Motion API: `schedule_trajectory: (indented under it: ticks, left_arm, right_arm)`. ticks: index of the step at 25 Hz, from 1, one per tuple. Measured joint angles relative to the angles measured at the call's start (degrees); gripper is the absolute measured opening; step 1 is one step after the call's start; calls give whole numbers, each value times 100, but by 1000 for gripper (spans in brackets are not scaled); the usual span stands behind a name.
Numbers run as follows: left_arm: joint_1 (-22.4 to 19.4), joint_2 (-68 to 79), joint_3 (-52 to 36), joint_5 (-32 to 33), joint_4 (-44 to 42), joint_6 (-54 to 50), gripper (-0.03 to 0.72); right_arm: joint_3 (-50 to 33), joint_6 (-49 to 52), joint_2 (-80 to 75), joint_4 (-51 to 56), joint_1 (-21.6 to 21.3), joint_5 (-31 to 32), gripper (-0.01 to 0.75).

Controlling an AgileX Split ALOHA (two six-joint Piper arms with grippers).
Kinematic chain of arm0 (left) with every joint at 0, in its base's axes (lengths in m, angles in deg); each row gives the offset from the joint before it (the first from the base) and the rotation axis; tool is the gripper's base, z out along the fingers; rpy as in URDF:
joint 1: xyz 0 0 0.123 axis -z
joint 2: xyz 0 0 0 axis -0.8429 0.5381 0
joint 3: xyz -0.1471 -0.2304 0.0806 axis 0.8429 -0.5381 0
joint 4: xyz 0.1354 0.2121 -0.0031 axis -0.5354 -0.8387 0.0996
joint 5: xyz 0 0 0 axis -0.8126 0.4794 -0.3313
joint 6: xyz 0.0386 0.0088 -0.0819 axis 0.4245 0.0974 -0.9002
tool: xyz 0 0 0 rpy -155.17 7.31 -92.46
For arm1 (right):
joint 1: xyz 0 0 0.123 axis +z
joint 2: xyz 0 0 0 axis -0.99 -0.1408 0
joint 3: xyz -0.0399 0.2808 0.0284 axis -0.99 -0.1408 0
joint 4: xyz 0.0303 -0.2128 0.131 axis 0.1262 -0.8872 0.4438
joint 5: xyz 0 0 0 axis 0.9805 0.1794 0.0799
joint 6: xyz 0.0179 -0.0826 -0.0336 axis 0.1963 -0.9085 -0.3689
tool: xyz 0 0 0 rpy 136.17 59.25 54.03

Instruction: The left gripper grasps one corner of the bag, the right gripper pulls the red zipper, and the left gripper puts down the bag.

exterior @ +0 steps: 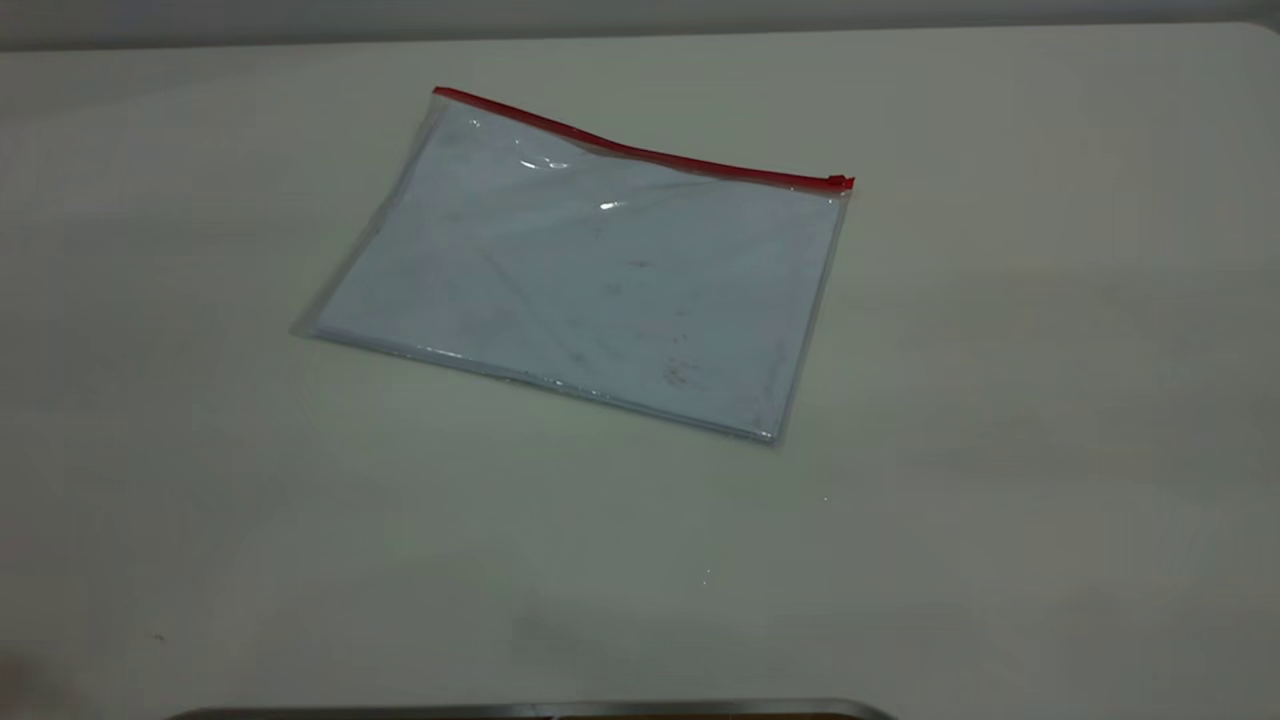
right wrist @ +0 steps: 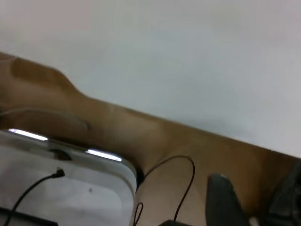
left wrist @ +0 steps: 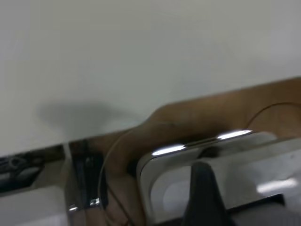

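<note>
A pale, off-white desk (exterior: 1050, 450) fills the exterior view, bare apart from one item, with a dim wall edge along the far side. At the very near edge a strip of shiny metal rim (exterior: 540, 710) peeks in, and neither arm reaches into this view.

Both arms are off the near edge of the desk, the left moving fast and the right nearly still. The left wrist view shows only a dark tip of the left hand (left wrist: 203, 197) over a glossy white and chrome fixture and brown wood, with the desk surface beyond. The right wrist view shows two dark finger tips of the right hand (right wrist: 251, 202) standing apart with nothing between them, so it looks released; for the left hand I cannot tell.

Farther out, around the middle of the desk, the bag (exterior: 590, 280) lies flat and untouched, a clear pouch with a pale sheet inside. Its long axis runs roughly left to right, skewed so the right end sits nearer. The red zipper (exterior: 640, 150) runs along the far long edge, and its small slider (exterior: 840, 182) sits at the right-hand far corner.

So the task looks not yet begun. The far left corner lies on the left arm's side, the slider on the right arm's side, and both must reach across the bag.
</note>
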Motion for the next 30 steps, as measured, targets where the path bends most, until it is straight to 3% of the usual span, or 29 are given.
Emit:
schedule_trajectory:
  ticks: [4, 8, 18, 21, 30]
  left_arm:
    - [0, -855, -652, -46, -420, -56, 565]
    - [30, -1603, -751, -95, -633, -341, 565]
    - [1117, -3052, -773, -140, -1572, -1733, 565]
    - [1241, -3317, -791, -140, -1705, -1944, 565]
    - [1253, -3497, -795, -145, -1715, -1999, 565]
  right_arm:
    - [0, 10, 138, 49, 0, -20, 389]
    - [0, 25, 188, 145, 0, -20, 389]
    - [0, 29, 188, 224, 0, -23, 389]
    - [-1, 29, 344, 224, 0, -27, 389]
    - [-1, 29, 2263, 254, -755, 5, 369]
